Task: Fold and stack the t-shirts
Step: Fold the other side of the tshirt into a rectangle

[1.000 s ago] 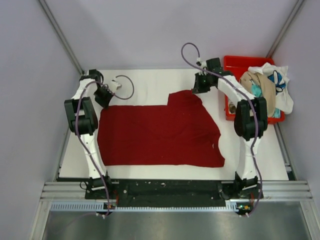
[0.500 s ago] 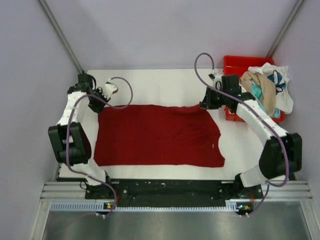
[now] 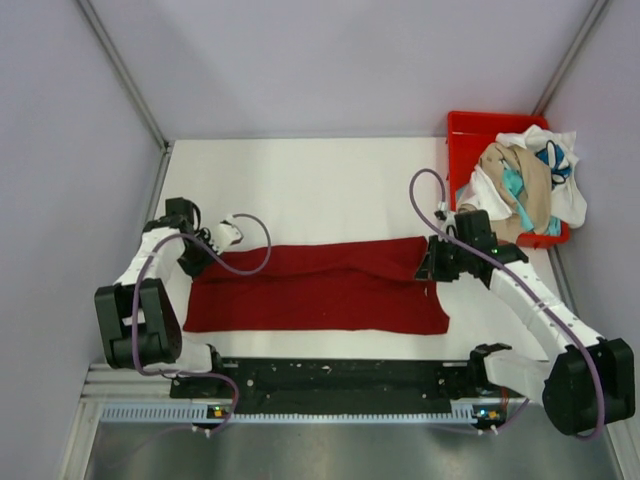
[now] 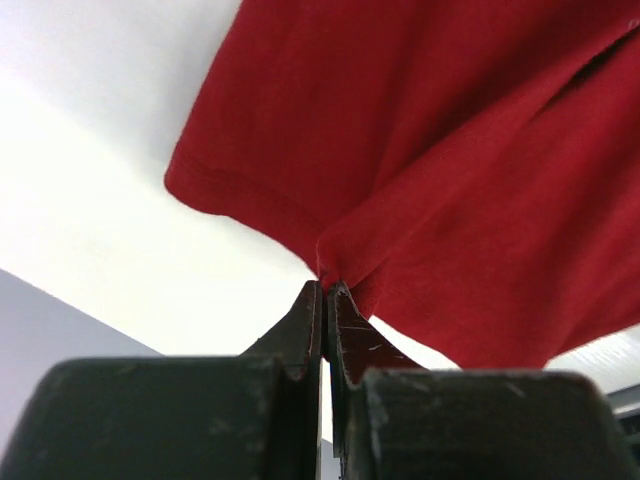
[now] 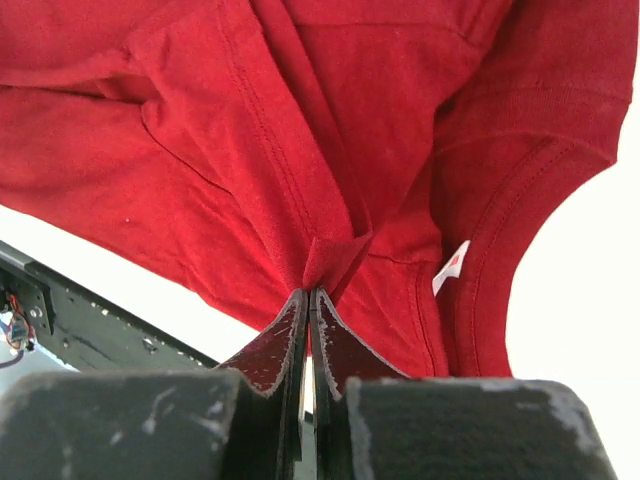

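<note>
Table (image 3: 330, 180) carries the red t-shirt (image 3: 320, 300) along its near edge, now a narrow band: the far half has been drawn forward over the near half (first fold judged nearly complete). Left gripper (image 4: 327, 288) and right gripper (image 5: 309, 292) each pinch a fold of cloth, release pending.

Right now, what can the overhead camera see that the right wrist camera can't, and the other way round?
Only the overhead view shows the left pincer gripping the shirt's other end and the red bin holding a pile of clothes. Only the right wrist view shows the white neck label and the stitched collar hem up close. Both show the red t-shirt and the right pincer shut on a pinch of its fabric.
</note>
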You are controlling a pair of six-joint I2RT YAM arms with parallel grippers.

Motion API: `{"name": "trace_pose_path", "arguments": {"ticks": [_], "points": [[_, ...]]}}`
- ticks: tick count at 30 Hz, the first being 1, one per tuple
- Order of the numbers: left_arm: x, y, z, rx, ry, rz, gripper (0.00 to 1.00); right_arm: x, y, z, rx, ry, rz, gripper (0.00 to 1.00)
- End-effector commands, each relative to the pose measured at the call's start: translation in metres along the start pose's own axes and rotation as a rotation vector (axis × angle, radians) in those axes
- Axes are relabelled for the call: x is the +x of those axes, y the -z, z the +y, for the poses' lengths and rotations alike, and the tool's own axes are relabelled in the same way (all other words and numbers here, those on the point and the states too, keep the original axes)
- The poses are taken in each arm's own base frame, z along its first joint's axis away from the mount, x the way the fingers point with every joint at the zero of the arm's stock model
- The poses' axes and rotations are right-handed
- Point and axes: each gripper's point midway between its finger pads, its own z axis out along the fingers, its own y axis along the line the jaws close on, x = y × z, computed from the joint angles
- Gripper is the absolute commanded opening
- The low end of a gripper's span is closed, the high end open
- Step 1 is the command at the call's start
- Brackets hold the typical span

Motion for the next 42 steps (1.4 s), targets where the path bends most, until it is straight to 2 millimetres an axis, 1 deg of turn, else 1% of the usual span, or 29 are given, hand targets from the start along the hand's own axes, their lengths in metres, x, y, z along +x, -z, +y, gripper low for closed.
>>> {"name": "trace_pose_path", "arguments": {"ticks": [1, 4, 7, 8, 9, 11, 12, 14, 15, 17, 20, 21, 23, 24, 25, 26, 27, 29, 30, 31, 33, 35, 36, 38, 40, 42], "points": [[0.007, -0.004, 0.031, -0.106, -0.021, 0.055, 0.0, 0.0, 0.0, 0.001, 0.011, -0.025, -0.015, 0.0], [0.006, -0.002, 0.041, -0.141, -0.026, 0.055, 0.0, 0.001, 0.002, -0.002, 0.031, -0.029, -0.011, 0.0], [-0.004, 0.007, 0.057, -0.196, -0.026, 0.026, 0.0, -0.005, 0.012, 0.0, 0.052, -0.021, -0.024, 0.0], [-0.01, 0.014, 0.067, -0.238, -0.021, 0.002, 0.0, -0.008, 0.015, 0.0, 0.064, -0.014, -0.028, 0.0], [-0.018, 0.021, 0.077, -0.28, -0.02, -0.026, 0.0, -0.015, 0.022, 0.001, 0.077, -0.002, -0.049, 0.0], [-0.036, 0.039, 0.101, -0.387, -0.019, -0.093, 0.0, -0.027, 0.032, 0.004, 0.092, 0.021, -0.079, 0.0], [-0.046, 0.048, 0.11, -0.422, -0.028, -0.131, 0.0, -0.035, 0.037, 0.006, 0.097, 0.036, -0.102, 0.0], [-0.062, 0.059, 0.116, -0.436, -0.047, -0.181, 0.0, -0.042, 0.039, 0.004, 0.114, 0.047, -0.105, 0.0], [-0.067, 0.062, 0.115, -0.43, -0.065, -0.194, 0.0, -0.041, 0.038, 0.004, 0.116, 0.045, -0.093, 0.0], [-0.065, 0.06, 0.11, -0.413, -0.079, -0.179, 0.0, -0.033, 0.037, 0.003, 0.116, 0.033, -0.059, 0.0], [-0.052, 0.05, 0.093, -0.387, -0.114, -0.148, 0.0, -0.017, 0.039, -0.005, 0.144, 0.019, -0.032, 0.0], [-0.048, 0.045, 0.085, -0.371, -0.135, -0.145, 0.0, -0.013, 0.041, -0.007, 0.152, 0.013, -0.032, 0.0], [-0.042, 0.036, 0.071, -0.351, -0.165, -0.151, 0.0, -0.003, 0.041, -0.007, 0.14, -0.005, -0.02, 0.0], [-0.043, 0.036, 0.069, -0.357, -0.175, -0.163, 0.0, 0.001, 0.039, -0.005, 0.123, -0.01, -0.008, 0.0], [-0.045, 0.036, 0.07, -0.369, -0.175, -0.175, 0.0, 0.004, 0.038, -0.005, 0.117, -0.014, 0.005, 0.0], [-0.05, 0.039, 0.076, -0.394, -0.167, -0.193, 0.0, 0.003, 0.036, -0.006, 0.121, -0.013, 0.004, 0.0], [-0.056, 0.042, 0.085, -0.425, -0.15, -0.212, 0.0, -0.001, 0.035, -0.008, 0.132, -0.008, -0.004, 0.0], [-0.067, 0.053, 0.108, -0.504, -0.094, -0.248, 0.0, -0.009, 0.035, -0.007, 0.136, 0.005, -0.017, 0.0], [-0.068, 0.052, 0.11, -0.482, -0.087, -0.238, 0.0, -0.012, 0.034, -0.006, 0.139, 0.007, -0.014, 0.0], [-0.068, 0.048, 0.1, -0.407, -0.101, -0.222, 0.0, -0.012, 0.034, -0.007, 0.142, 0.011, -0.006, 0.0], [-0.06, 0.042, 0.078, -0.282, -0.143, -0.183, 0.0, -0.003, 0.033, -0.013, 0.162, 0.001, 0.022, 0.0], [-0.043, 0.031, 0.057, -0.218, -0.212, -0.126, 0.0, 0.013, 0.028, -0.018, 0.164, -0.029, 0.058, 0.0], [-0.031, 0.024, 0.049, -0.208, -0.259, -0.086, 0.0, 0.023, 0.023, -0.02, 0.164, -0.052, 0.081, 0.0], [-0.012, 0.013, 0.034, -0.175, -0.298, -0.029, 0.0, 0.034, 0.013, -0.024, 0.161, -0.1, 0.106, 0.0], [-0.001, 0.004, 0.022, -0.124, -0.312, 0.009, 0.0, 0.032, 0.009, -0.027, 0.178, -0.127, 0.1, 0.0], [0.007, -0.002, 0.018, -0.089, -0.304, 0.048, 0.0, 0.033, 0.006, -0.033, 0.215, -0.166, 0.09, 0.0]]}}
